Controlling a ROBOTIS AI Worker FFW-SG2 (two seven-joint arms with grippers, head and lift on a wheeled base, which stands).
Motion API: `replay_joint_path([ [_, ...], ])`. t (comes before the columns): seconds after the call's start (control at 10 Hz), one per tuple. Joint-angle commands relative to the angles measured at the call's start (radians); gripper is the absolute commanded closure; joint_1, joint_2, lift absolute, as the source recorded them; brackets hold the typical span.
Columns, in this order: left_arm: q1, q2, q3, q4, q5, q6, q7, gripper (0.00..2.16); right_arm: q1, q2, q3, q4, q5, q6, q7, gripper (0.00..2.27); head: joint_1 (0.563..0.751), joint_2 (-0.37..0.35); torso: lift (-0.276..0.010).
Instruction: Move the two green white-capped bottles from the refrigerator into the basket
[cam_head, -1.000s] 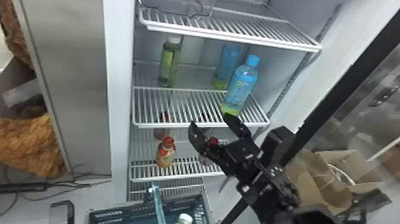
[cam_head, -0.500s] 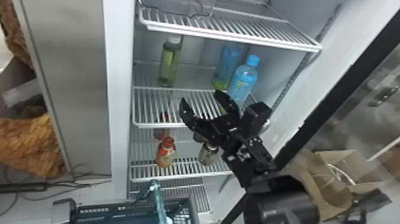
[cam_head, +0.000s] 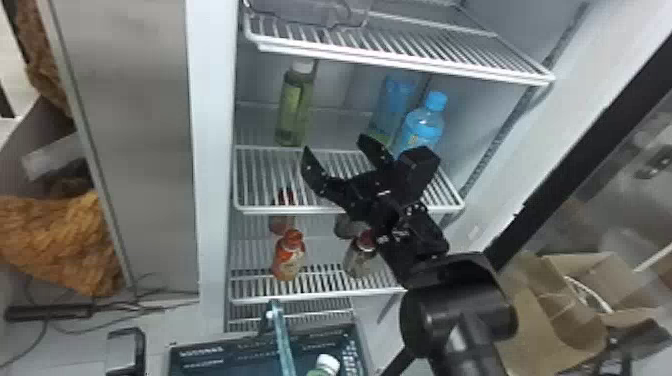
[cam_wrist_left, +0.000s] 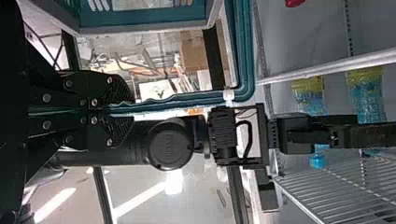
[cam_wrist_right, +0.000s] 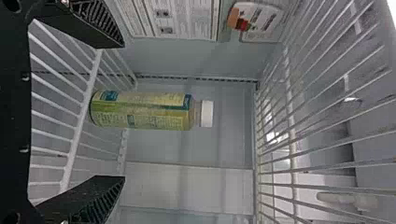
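Note:
One green white-capped bottle (cam_head: 296, 105) stands upright on the refrigerator's middle shelf, at the left. My right gripper (cam_head: 336, 144) is open in front of that shelf, lower and to the right of the bottle. In the right wrist view the bottle (cam_wrist_right: 149, 111) stands beyond the open right gripper (cam_wrist_right: 123, 112), untouched by its fingers. Another white-capped green bottle (cam_head: 325, 366) is in the teal basket (cam_head: 215, 356) at the bottom edge. In the left wrist view, my left gripper (cam_wrist_left: 114, 109) is shut on the basket's handle (cam_wrist_left: 177, 101).
Two blue-capped bottles, the nearer one (cam_head: 422, 122) close behind the right gripper, share the middle shelf (cam_head: 350, 209). Red-capped bottles (cam_head: 289, 257) stand on the shelf below. The upper shelf (cam_head: 400, 60) overhangs the green bottle. Cardboard boxes (cam_head: 575, 300) lie at the right.
My right gripper has risen and moved left in the head view, to the middle shelf's front, staying open. The basket swung left, then back right and upward.

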Motion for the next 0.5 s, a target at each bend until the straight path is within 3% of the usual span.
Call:
replay_joint_path([
  [0.0,-0.002,0.0,-0.002,0.002,0.0,0.004,0.0,1.16,-0.058,-0.001,0.003,0.075,-0.002,-0.013,-0.001,0.01,0.695,-0.313,-0.004],
  [0.4,-0.007,0.0,-0.002,0.004,-0.002,0.012,0.0,1.16,-0.183,-0.004,0.061,0.202,-0.034,-0.059,-0.012,0.0,0.695,-0.294,-0.004],
])
